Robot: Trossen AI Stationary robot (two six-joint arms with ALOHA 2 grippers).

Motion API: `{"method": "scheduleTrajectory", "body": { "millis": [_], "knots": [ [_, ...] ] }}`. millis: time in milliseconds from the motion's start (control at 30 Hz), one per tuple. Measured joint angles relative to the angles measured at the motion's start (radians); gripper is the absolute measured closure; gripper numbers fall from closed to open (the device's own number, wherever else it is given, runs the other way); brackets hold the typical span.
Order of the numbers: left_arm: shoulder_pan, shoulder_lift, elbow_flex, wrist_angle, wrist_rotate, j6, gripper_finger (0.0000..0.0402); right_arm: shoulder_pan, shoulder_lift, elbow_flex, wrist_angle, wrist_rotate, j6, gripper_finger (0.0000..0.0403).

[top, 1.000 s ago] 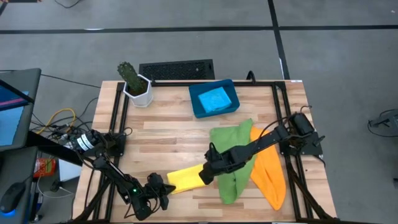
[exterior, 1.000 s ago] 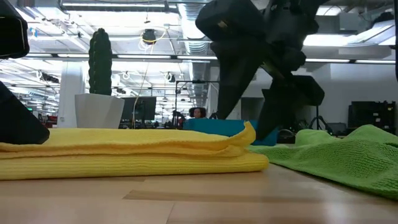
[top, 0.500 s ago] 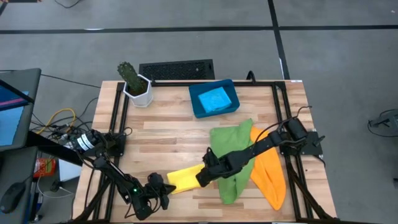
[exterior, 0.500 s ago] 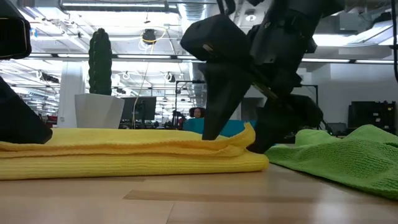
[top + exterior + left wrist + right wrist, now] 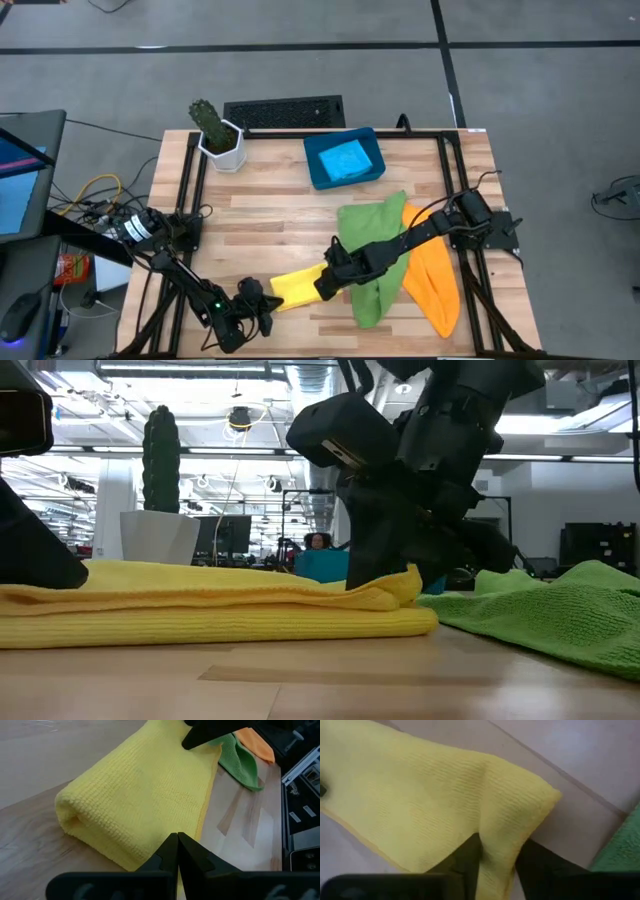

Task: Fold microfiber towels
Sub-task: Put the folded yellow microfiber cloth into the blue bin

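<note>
Grey floor is surrounding a wooden desk point(image 5: 270, 215) sitting at the centre of the high view. On it, a yellow towel point(image 5: 298, 286), folded over, is lying at lower centre. The right end effector point(image 5: 325, 283) is pinching that towel's right-hand edge between its two fingers; in the right wrist view the fabric is bunching up between them. The left end effector point(image 5: 262, 303) is resting at the towel's left end with its fingers pressed together, gripping nothing visible. A green towel point(image 5: 375, 255) is lying crumpled right of centre, partly under the right arm, and an orange towel point(image 5: 432, 275) is lying just beside it, touching its right side. A light blue towel point(image 5: 345, 160) is sitting folded inside a dark-blue tray point(image 5: 317, 175) at upper centre. A potted cactus point(image 5: 214, 132) is standing at the desk's upper left corner.
</note>
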Motion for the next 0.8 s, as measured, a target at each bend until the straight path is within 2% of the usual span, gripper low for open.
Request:
{"method": "scheduleTrajectory", "body": {
  "millis": [333, 433, 633, 800],
  "knots": [
    [0.003, -0.014, -0.001, -0.007, 0.012, -0.017, 0.0401, -0.033, -0.017, -0.001, 0.002, -0.054, -0.118, 0.0383],
    [0.004, -0.047, -0.001, 0.001, 0.051, -0.023, 0.0402, -0.051, -0.044, -0.005, -0.034, -0.052, -0.166, 0.0387],
    [0.002, -0.155, 0.000, -0.088, 0.043, 0.005, 0.0402, -0.132, -0.121, -0.006, -0.106, -0.031, -0.288, 0.0387],
    [0.002, -0.228, 0.000, -0.120, 0.032, 0.088, 0.0402, -0.221, -0.207, -0.004, -0.107, -0.044, -0.389, 0.0387]
  ]
}}
